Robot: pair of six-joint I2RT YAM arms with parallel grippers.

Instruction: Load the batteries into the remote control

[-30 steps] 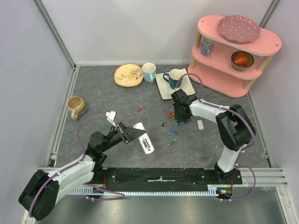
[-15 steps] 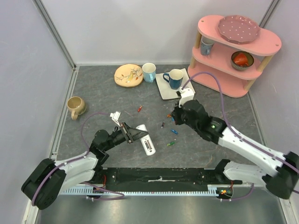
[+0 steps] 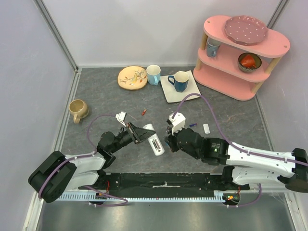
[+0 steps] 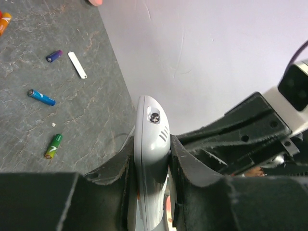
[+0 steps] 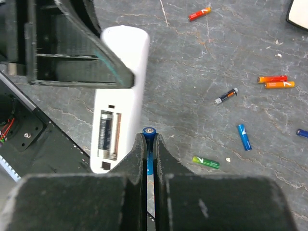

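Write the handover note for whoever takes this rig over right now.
Left gripper: shut on the remote control, with its open compartment facing the right wrist camera.
Right gripper: shut on a blue battery, close beside the compartment's edge.
Done: one dark battery sits in the compartment.
Left: seat the blue battery in the free slot next to it, it seems.
Spares lie loose on the table, among them a green battery. The white cover lies apart.
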